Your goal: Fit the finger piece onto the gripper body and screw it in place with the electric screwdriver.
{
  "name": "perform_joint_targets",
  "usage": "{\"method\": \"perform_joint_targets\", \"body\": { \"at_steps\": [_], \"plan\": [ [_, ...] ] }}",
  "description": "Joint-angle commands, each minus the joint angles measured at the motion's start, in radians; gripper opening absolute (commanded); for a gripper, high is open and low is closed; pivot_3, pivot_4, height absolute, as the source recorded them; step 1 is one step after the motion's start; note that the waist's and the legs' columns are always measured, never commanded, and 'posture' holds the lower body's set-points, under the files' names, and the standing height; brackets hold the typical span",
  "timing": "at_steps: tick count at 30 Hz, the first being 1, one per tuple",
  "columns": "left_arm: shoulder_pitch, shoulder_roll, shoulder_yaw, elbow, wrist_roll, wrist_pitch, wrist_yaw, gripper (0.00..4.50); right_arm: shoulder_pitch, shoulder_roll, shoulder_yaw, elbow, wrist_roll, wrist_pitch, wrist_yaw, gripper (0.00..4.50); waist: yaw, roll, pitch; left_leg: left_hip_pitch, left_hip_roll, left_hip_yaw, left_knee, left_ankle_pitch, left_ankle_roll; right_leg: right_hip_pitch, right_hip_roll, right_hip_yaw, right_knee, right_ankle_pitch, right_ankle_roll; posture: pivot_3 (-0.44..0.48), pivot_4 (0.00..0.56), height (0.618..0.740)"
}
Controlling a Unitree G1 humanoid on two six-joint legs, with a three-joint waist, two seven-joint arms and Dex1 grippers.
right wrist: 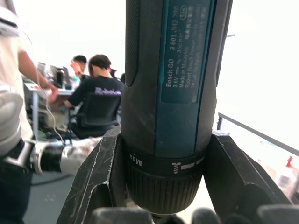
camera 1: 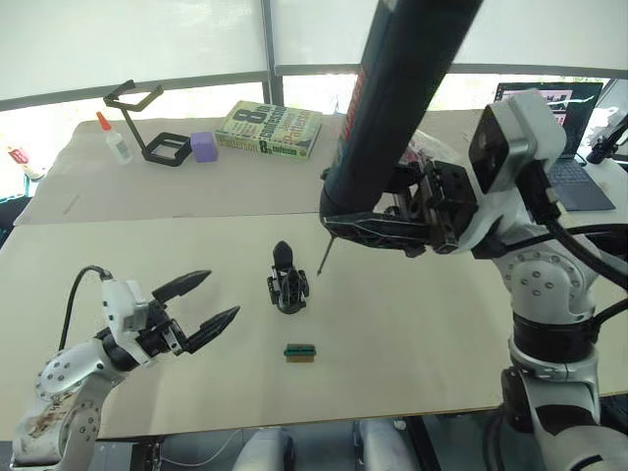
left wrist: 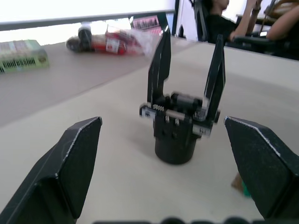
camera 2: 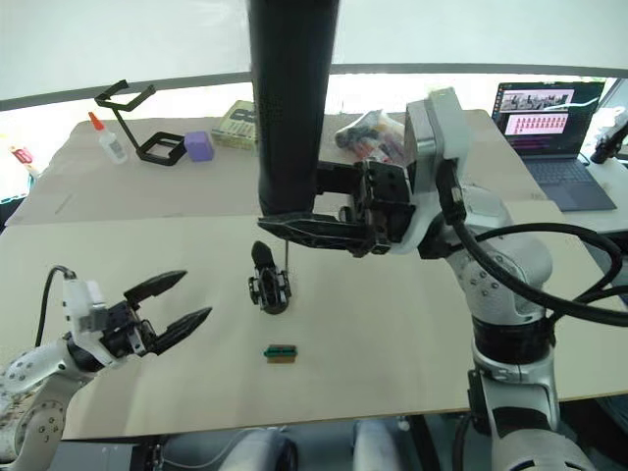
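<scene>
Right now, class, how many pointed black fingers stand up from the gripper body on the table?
2: both rise side by side from the gripper body, one finger on each side, seen from the left wrist; in the head views they overlap.

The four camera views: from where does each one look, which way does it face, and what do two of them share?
Left and right eye views: on the head, looking down over the table; both arms show.
Left wrist view: along the open left gripper at the gripper body.
Right wrist view: along the right gripper, shut on the electric screwdriver.
Shared: eye and left wrist views show the gripper body.
</scene>
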Motion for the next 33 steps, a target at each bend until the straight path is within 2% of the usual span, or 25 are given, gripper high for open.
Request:
{"method": "perform_joint_targets", "body": {
  "at_steps": [1,7,16,21,33],
  "plan": [
    [-0.025,-0.021,-0.073,0.009,0.085,-0.052,0.003,4.43,-0.051,0.041,0.017,0.0,0.007,-0.002,-0.02,1.95,0.003,0.0,0.0,0.0,0.0,0.0,0.0,0.0,0.0,0.0,0.0,0.0,0.0,0.0,0.0,0.0,0.15,0.74],
    [-0.109,-0.071,-0.208,0.109,0.262,-0.085,0.073,4.43,-0.064,0.063,0.053,0.02,-0.02,-0.021,0.024,1.95,0.003,0.0,0.0,0.0,-0.002,-0.001,0.0,0.0,-0.001,0.0,-0.001,0.0,0.0,0.0,0.0,0.0,0.15,0.74],
    [-0.192,-0.185,-0.32,0.203,0.366,-0.073,0.174,4.43,-0.058,0.066,0.056,0.02,-0.048,-0.029,0.059,1.95,0.0,0.0,0.0,0.0,-0.002,-0.001,0.0,0.0,-0.001,0.0,-0.001,0.0,0.001,0.0,0.0,0.0,0.15,0.74],
    [-0.23,-0.226,-0.323,0.255,0.379,-0.074,0.219,4.43,-0.048,0.063,0.052,0.011,-0.057,-0.029,0.067,1.95,0.002,0.0,0.0,0.0,-0.001,-0.001,0.001,0.001,-0.001,0.0,-0.001,0.0,0.001,0.0,0.0,0.0,0.15,0.74],
    [-0.273,-0.252,-0.361,0.282,0.35,-0.045,0.159,4.43,-0.035,0.064,0.052,0.001,-0.071,-0.035,0.063,1.95,0.008,0.0,0.0,0.0,-0.001,-0.002,0.001,0.001,-0.001,0.0,-0.002,0.0,0.001,0.0,0.0,0.0,0.15,0.74]
  ]
}}
